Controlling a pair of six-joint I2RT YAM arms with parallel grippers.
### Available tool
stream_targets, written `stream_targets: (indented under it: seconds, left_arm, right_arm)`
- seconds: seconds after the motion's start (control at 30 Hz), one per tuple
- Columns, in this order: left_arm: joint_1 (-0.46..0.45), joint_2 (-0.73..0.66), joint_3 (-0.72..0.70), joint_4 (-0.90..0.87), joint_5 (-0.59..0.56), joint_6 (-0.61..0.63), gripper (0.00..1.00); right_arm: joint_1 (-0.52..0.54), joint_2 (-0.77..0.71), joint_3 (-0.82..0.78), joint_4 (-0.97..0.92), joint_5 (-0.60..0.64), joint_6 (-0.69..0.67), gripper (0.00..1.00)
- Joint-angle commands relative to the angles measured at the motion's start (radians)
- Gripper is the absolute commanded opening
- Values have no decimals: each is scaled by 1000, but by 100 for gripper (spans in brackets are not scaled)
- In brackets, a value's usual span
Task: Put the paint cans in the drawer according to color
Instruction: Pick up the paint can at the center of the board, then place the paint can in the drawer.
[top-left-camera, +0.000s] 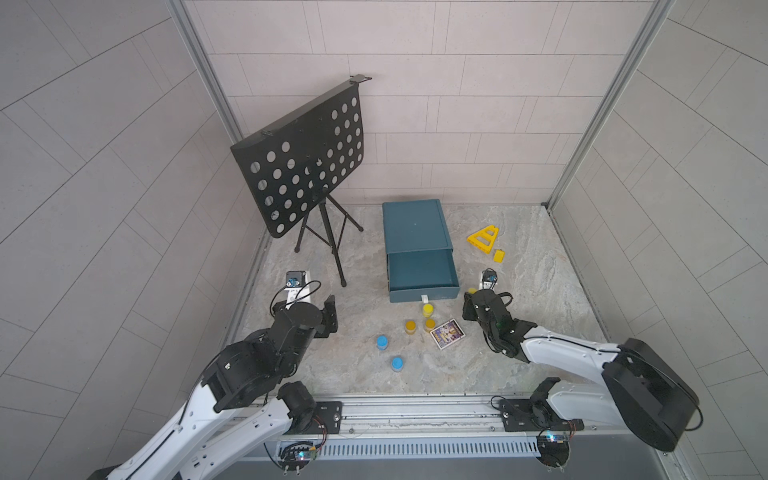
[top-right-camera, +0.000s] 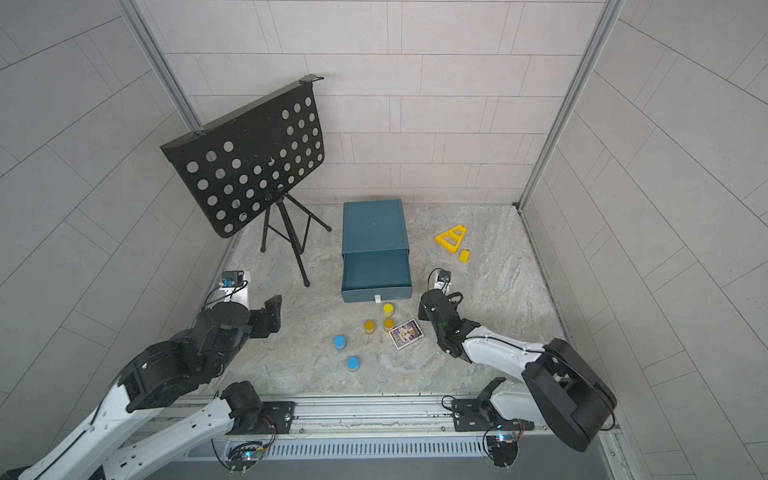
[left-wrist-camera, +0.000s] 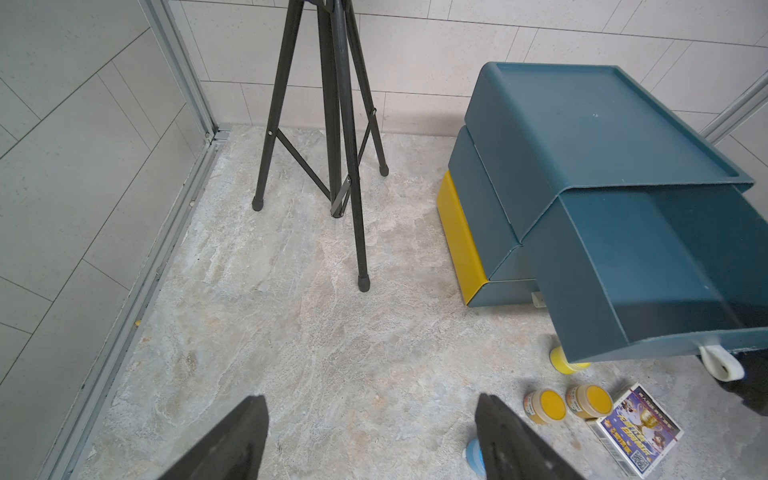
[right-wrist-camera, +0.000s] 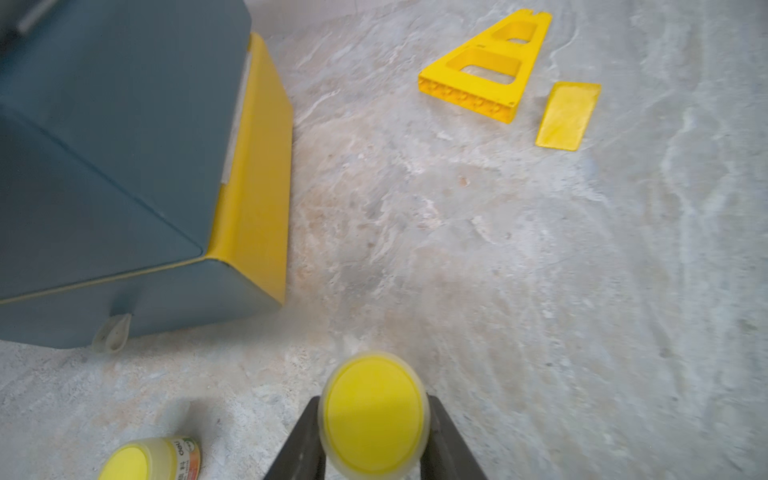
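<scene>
Marbled grey tabletop (top-left-camera: 353, 382), enclosed by pale tiled walls.

Item under handling: bright yellow paint can (right-wrist-camera: 374, 415), pinched between the two fingers of right gripper (right-wrist-camera: 374, 401), jaws pressed against its sides. Position in a top view: just off the right front corner of teal drawer unit (top-left-camera: 415, 226). Blurred in the wrist view; lifted or resting on the surface, not determinable.

Second bright yellow can (top-left-camera: 427, 309): upright, just in front of white pull tab (top-left-camera: 424, 298) on the pulled-out top drawer (top-left-camera: 419, 270).

Left amber-orange can (top-left-camera: 410, 326) and right amber-orange can (top-left-camera: 430, 324): upright, side by side, close but apart, just robot-side of the second yellow one.

Far blue can (top-left-camera: 382, 342) and near blue can (top-left-camera: 397, 363): upright, apart from each other, left of the amber pair and closer to the robot.

Printed card box (top-left-camera: 446, 333): lying flat, just beside the right amber-orange can.

Yellow bottom tier (left-wrist-camera: 459, 237) of the unit: closed.

Left gripper (left-wrist-camera: 370, 401): jaws spread wide, nothing between them, well left of all the cans.

Yellow triangular frame (top-left-camera: 483, 238) and small yellow block (top-left-camera: 499, 255): flat on the surface, right of the unit, just beside each other.

Black perforated music stand (top-left-camera: 299, 166): on its tripod at far left.
</scene>
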Motion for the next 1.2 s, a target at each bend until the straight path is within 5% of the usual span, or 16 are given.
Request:
stream_targets:
  seconds: [0.0,0.2,0.5,0.77,1.17]
  left_arm:
    - [3,4,-6,-13,-12,6,86]
    - [3,-1,-5,-13,-14,6,86]
    - [3,-10,-6,-14,-15,4,85]
    - [3,-12,-5,-11,-15,4,85]
    - [3,-21,-8,-14,-18,1,85]
  right_arm:
    - [-40,-120,42,-275,-65,20,29]
    - [-80,-308,198,-553,-146,-23,30]
    - [-32,-271,531,-778,-269,-63,30]
    - [237,-62,749,-828,-81,-131,30]
    - [292,249,917,-752,-61,-175,29]
